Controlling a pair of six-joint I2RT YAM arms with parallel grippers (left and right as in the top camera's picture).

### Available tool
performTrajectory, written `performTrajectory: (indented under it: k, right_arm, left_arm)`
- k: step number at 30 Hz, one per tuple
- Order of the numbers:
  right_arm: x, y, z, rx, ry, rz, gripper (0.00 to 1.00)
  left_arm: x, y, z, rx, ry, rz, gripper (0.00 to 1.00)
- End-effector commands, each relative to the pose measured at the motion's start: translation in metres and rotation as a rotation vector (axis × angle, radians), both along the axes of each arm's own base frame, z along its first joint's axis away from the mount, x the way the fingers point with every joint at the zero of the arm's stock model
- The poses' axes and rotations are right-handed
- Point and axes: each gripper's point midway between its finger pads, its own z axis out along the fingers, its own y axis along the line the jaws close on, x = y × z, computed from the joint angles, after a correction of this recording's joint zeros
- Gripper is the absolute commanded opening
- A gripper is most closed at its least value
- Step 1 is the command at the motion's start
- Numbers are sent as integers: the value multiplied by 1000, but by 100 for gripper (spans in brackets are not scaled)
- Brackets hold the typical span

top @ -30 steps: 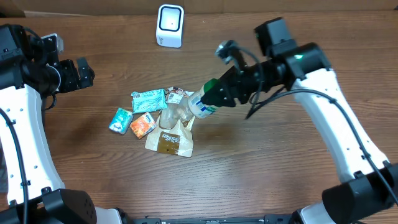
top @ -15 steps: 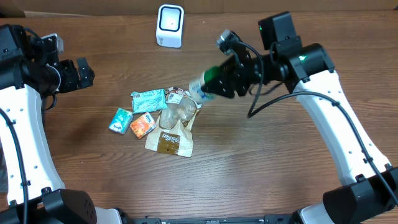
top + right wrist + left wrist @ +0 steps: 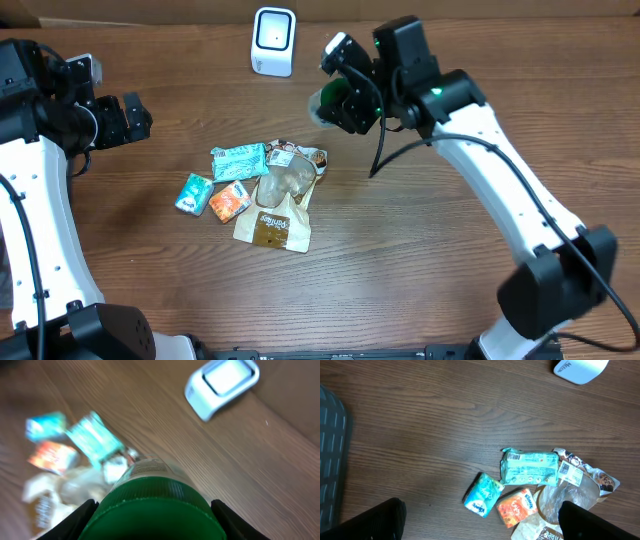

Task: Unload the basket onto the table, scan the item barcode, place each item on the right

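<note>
My right gripper (image 3: pixel 345 100) is shut on a green-capped bottle (image 3: pixel 326 101) and holds it in the air, to the right of the white scanner (image 3: pixel 273 41). In the right wrist view the green cap (image 3: pixel 155 507) fills the bottom of the frame between the two black fingers (image 3: pixel 80 520). The bottle's label end points down at the table, with the scanner (image 3: pixel 222 384) ahead at the upper right. No barcode is readable on it. My left gripper (image 3: pixel 135 118) is open at the far left, with nothing between its fingers.
A pile of packets lies mid-table: a teal pack (image 3: pixel 239 160), a blue tissue pack (image 3: pixel 194 193), an orange pack (image 3: pixel 229 201), a clear wrapper (image 3: pixel 290 180) and a cream and brown bag (image 3: pixel 272 225). The left wrist view shows the same pile (image 3: pixel 530 467).
My right arm has carried the bottle back, closer to the scanner. The left arm has not moved.
</note>
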Motion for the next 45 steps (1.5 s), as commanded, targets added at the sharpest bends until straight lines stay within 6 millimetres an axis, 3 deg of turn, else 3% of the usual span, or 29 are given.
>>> performTrajectory:
  k: [1, 2, 12, 13, 17, 20, 24, 28, 34, 35, 39, 45]
  right_arm:
    - [15, -14, -10, -145, -78, 23, 22]
    - [14, -21, -28, -219, -59, 52, 22]
    - [-9, -38, -107, -407, 124, 204, 24]
    - [-13, -40, -123, -427, 163, 226, 24]
    - [-16, -41, -144, -443, 214, 234, 27]
    - [-16, -41, -145, -443, 216, 235, 32]
    - [-20, -42, -146, -443, 235, 232, 53]
    - [-20, -42, -143, -429, 252, 188, 66]
    - [-5, -36, -111, -352, 258, 27, 90]
    - [-4, -35, -106, -341, 266, 2, 98]
    - [-4, -39, -90, -290, 342, -183, 100]
    - [-24, -48, -97, -284, 484, -328, 100]
  left_arm:
    - [0, -1, 3, 13, -12, -27, 100]
    - [0, -1, 3, 13, -12, -27, 100]
    - [0, -1, 3, 13, -12, -27, 99]
    - [0, -1, 3, 13, -12, -27, 100]
    - [0, -1, 3, 13, -12, -27, 100]
    - [0, -1, 3, 13, -12, -27, 100]
    - [0, -1, 3, 13, -12, -27, 100]
    - [0, -1, 3, 13, -12, -27, 100]
    - [0, -1, 3, 13, -13, -26, 100]
    - [0, -1, 3, 13, -12, -27, 100]
    - [0, -1, 3, 13, -12, -27, 100]
    - [0, -1, 3, 13, -13, -27, 100]
